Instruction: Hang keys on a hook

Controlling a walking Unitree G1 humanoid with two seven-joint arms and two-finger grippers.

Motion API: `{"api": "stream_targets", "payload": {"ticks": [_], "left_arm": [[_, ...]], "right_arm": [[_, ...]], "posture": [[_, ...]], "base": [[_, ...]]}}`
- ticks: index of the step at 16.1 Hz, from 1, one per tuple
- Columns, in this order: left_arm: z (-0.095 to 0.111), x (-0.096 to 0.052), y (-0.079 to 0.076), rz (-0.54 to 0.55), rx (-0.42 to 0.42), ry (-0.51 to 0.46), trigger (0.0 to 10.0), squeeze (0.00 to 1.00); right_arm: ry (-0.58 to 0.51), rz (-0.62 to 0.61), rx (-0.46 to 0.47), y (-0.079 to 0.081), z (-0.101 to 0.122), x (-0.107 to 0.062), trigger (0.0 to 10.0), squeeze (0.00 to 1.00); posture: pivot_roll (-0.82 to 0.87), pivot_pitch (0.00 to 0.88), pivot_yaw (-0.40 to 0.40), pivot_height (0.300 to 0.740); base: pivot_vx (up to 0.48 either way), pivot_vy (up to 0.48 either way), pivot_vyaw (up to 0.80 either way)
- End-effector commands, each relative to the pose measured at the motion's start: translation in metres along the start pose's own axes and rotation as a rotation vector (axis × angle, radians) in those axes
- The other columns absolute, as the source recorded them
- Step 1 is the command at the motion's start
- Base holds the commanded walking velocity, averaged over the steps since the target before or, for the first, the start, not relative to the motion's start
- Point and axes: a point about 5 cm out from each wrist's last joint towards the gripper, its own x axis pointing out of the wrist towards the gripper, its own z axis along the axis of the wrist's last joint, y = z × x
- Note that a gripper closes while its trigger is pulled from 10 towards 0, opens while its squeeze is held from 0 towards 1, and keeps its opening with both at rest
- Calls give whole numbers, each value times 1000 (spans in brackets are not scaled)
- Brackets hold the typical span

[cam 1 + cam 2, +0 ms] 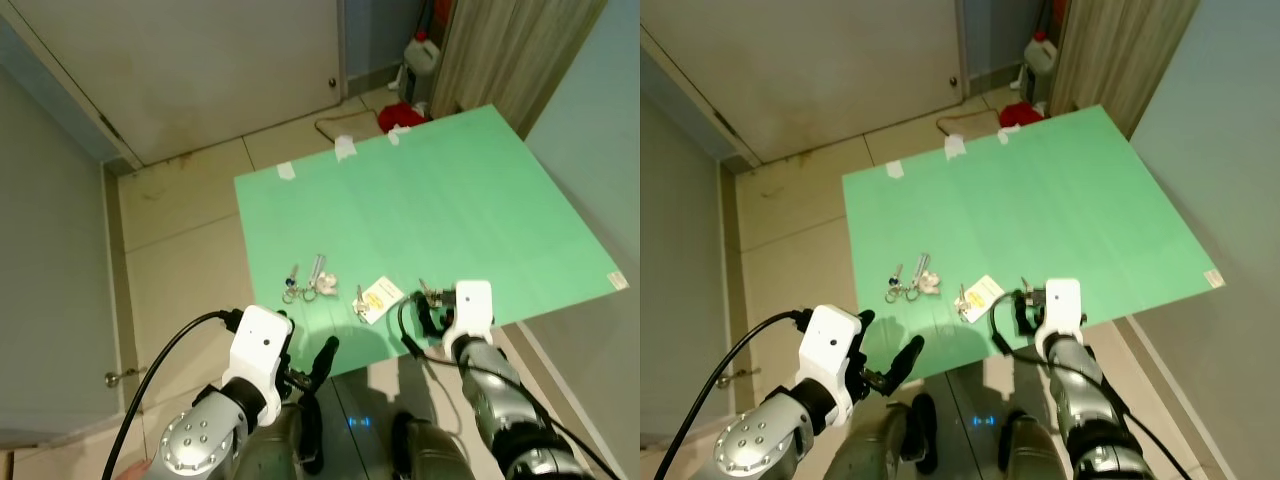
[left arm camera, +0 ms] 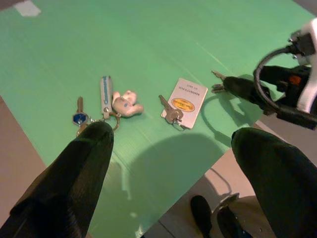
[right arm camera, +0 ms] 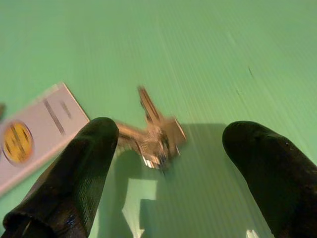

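Nearest to me: the left gripper (image 1: 318,368) hangs off the near edge of the green mat (image 1: 440,190), fingers (image 2: 74,183) spread wide with nothing between them. Its wrist camera looks across the mat's near strip.

Right gripper (image 1: 428,318) sits low at the mat's near edge, to the right. Its fingers (image 3: 69,178) stand wide apart and hold nothing. Between them, on the mat, lies a small silver key bunch (image 3: 156,136); I see no contact with either finger. From the head camera the same bunch shows just beside the gripper's white wrist housing.

A little to the left of it: a single key with a white card tag bearing a yellow oval (image 1: 380,297), flat on the mat.

Further left again: a third set (image 1: 308,283) with a blue-headed key, a pale strap and a small whitish charm, all lying on the mat near its front edge.

Beyond the keys, the mat runs bare to its far edge, where white tape tabs (image 1: 345,148) fix it to the table top (image 1: 190,230).

Farthest: a pale door (image 1: 200,70), a red cloth-like lump (image 1: 400,115), a white jug (image 1: 422,55), and a wood-grain panel (image 1: 510,55).
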Motion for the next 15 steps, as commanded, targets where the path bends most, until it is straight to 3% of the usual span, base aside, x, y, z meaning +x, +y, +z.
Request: {"api": "stream_targets", "payload": {"ticks": [1,5,12,13,14,15], "left_arm": [[-1,-3,-2,9,-5,7,10000,0],[-3,-4,-4,-6,-12,19,10000,0],[-3,0,-6,-1,-14,10,10000,0],[-3,0,-6,0,-15,8,10000,0],[-3,0,-6,0,-15,5,10000,0],[-3,0,-7,-3,-13,2,10000,0]], "right_arm": [[4,11,-6,4,-7,-5,10000,0],[39,33,9,9,-19,-11,10000,0],[27,42,30,12,-13,-7,10000,0],[25,45,28,13,-13,-7,9529,0],[21,45,28,14,-12,-6,0,0],[19,45,30,15,-12,-5,0,0]], "posture": [[94,304,114,740],[78,292,109,740],[71,270,98,740],[72,269,96,740],[73,269,96,740],[73,269,96,740]], "base": [[0,0,0],[0,0,0],[0,0,0],[0,0,0],[0,0,0],[0,0,0]]}}
